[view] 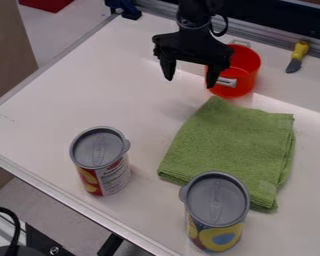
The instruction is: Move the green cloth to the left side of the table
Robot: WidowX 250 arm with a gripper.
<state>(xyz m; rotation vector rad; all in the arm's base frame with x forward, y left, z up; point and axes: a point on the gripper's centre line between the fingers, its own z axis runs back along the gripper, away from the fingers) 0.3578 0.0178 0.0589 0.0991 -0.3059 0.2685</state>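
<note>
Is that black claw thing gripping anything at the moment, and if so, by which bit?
No, nothing is held: the gripper is open, with nothing between its spread fingers. The green cloth lies folded on the table.

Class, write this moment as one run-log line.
tool: open, empty | green cloth: folded on table, ungripped | red pot: beyond cloth, partly behind tool | lidded cans: two, upright

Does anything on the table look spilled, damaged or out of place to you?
Nothing stands out: the two cans and the orange pot stand upright, and I see no spill or damage. The green cloth is just a little unevenly folded at the picture's right.
</note>
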